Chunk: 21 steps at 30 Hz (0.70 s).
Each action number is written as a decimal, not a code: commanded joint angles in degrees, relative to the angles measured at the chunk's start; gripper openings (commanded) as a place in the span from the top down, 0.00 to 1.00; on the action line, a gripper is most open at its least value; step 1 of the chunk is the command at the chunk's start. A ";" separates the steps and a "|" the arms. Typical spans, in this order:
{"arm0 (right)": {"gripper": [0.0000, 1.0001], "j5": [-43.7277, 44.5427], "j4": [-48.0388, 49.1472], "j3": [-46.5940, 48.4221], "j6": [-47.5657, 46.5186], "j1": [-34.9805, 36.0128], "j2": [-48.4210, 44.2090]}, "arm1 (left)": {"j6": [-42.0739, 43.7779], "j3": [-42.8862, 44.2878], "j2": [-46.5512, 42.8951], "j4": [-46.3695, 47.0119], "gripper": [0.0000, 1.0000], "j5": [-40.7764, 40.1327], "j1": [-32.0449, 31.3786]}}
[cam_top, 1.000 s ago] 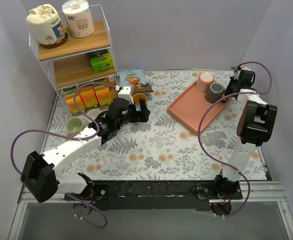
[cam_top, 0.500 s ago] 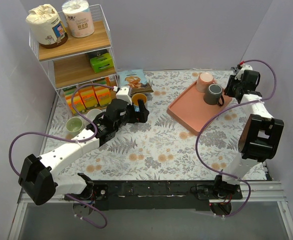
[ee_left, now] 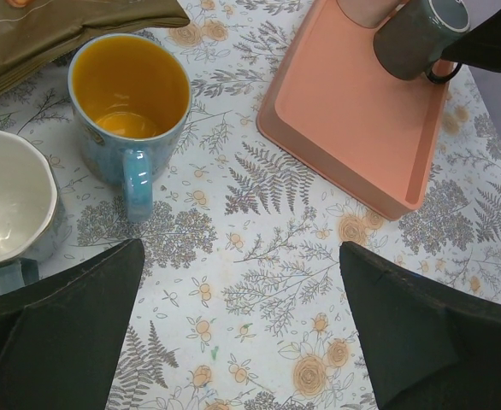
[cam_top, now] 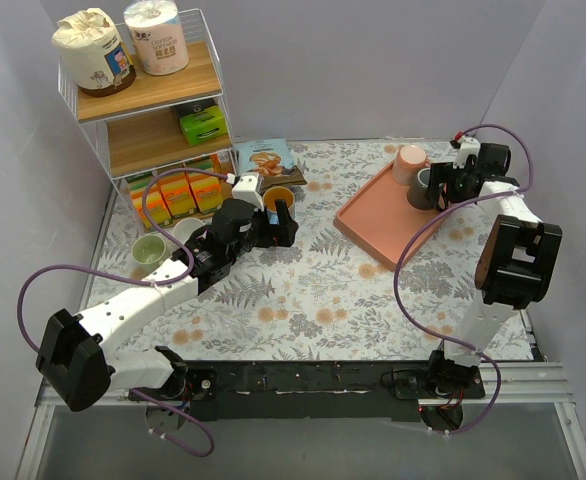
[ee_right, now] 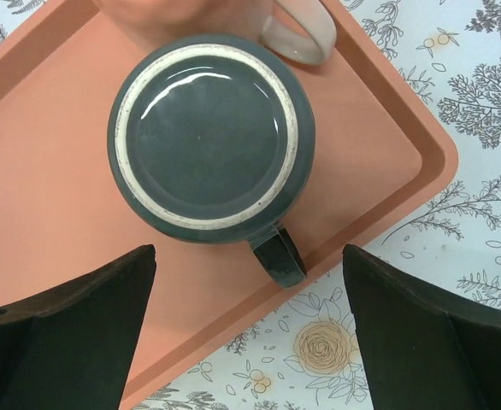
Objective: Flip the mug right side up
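A dark grey mug stands upside down on the salmon tray, its flat base with a pale ring facing up and its handle pointing towards my right gripper. That gripper hangs open right over the handle, holding nothing. In the top view the grey mug sits at the tray's far right corner with the right gripper beside it. My left gripper is open and empty above the table mat, far from the grey mug.
A pink mug touches the grey one on the tray. A blue mug with orange inside and a white cup stand by the left gripper. A green cup and a wire shelf are at the left.
My right gripper's jaws have gone from shut to wide open, and it has swung left over the grey mug's handle. The left arm has barely moved.
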 commanded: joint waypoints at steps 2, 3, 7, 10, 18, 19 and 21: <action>0.07 -2.62 -0.50 2.33 -3.11 0.01 1.55 | 0.81 0.79 -0.94 0.57 0.02 -0.07 -0.27; 0.09 -2.89 -0.42 2.51 -3.11 0.01 1.91 | 0.81 0.71 -0.68 0.66 0.02 -0.16 -0.27; 0.23 -2.98 0.37 3.04 -2.85 0.10 3.49 | 0.90 1.06 0.11 0.57 0.02 -0.25 -0.27; 0.32 -3.42 0.46 4.09 -2.14 0.10 4.54 | 0.81 1.32 0.47 0.66 0.02 -0.25 -0.27; 0.58 -3.16 -1.12 6.73 -3.72 0.19 6.31 | 0.81 2.11 0.56 0.57 0.02 -0.16 -0.27; 0.61 -2.98 -1.12 6.29 -4.16 0.19 6.13 | 0.81 1.94 0.56 0.57 0.02 -0.16 -0.19; 0.69 -2.19 -1.12 5.59 -4.77 0.36 5.43 | 0.64 1.85 0.56 0.66 0.02 0.02 -0.27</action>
